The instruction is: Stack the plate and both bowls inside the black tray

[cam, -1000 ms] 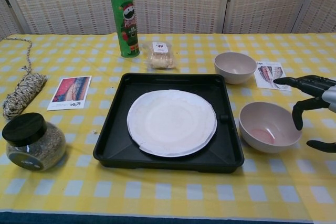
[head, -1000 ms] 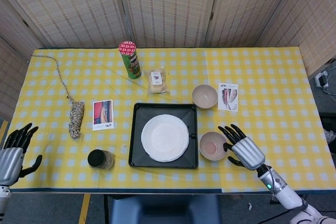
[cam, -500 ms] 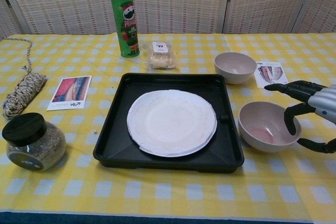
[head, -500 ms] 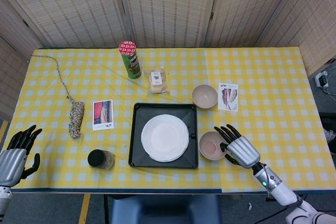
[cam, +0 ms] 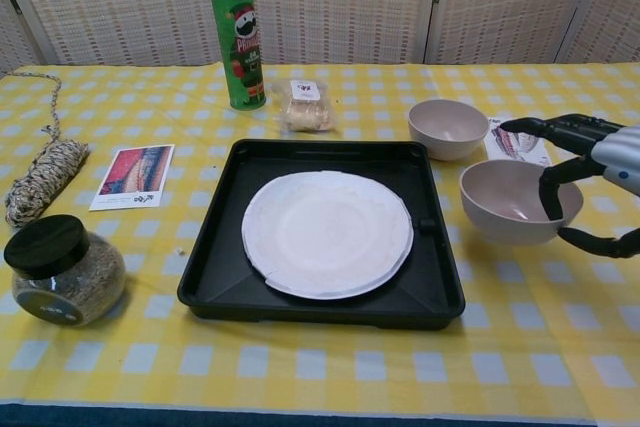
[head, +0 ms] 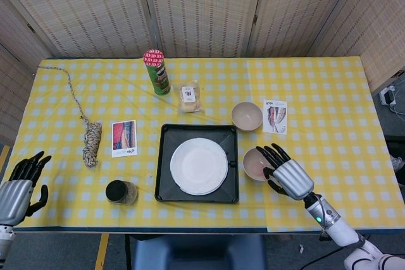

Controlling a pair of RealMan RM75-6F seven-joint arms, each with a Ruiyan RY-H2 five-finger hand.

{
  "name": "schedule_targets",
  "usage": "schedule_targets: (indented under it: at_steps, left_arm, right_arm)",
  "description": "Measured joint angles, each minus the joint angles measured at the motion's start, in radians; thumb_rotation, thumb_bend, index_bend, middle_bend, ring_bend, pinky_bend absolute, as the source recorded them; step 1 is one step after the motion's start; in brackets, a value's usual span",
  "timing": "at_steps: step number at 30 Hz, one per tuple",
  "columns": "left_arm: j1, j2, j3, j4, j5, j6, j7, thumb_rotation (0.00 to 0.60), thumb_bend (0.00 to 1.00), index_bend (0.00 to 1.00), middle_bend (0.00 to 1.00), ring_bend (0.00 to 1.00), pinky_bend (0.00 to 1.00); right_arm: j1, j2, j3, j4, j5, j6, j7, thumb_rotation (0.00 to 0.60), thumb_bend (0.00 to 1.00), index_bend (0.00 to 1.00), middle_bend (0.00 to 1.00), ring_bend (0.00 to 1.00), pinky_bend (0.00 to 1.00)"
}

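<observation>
Head view only: idle left hand (head: pixel 18 188) at table edge (head: pixel 63 224).

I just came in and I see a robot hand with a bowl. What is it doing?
The robot is tidying dishes into the black tray. Its right hand grips a pink bowl by the rim, to the right of the tray. The white plate already lies inside the tray. A second bowl sits on the table behind, not yet stacked. The left hand hangs open at the table's edge, holding nothing.
</observation>
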Motion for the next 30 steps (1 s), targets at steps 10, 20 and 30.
schedule_targets:
  at_steps: [10, 20, 30]
  left_arm:
    - [0.006, 0.005, -0.001, 0.000, 0.001, 0.013, -0.012, 0.600, 0.70, 0.00, 0.00, 0.00, 0.00]
    - [0.005, 0.009, -0.001, 0.002, 0.001, 0.010, -0.029, 0.600, 0.69, 0.00, 0.00, 0.00, 0.00]
    - [0.011, 0.018, -0.005, 0.005, -0.012, 0.015, -0.045, 0.600, 0.68, 0.00, 0.00, 0.00, 0.00]
  right_arm:
    - [0.023, 0.049, 0.032, -0.109, -0.021, 0.022, -0.076, 0.600, 0.43, 0.61, 0.03, 0.00, 0.00]
    - [0.141, -0.022, 0.081, -0.135, -0.020, -0.130, -0.119, 0.600, 0.43, 0.61, 0.03, 0.00, 0.00]
    - [0.291, -0.166, 0.141, -0.072, 0.030, -0.307, -0.162, 0.600, 0.43, 0.61, 0.03, 0.00, 0.00]
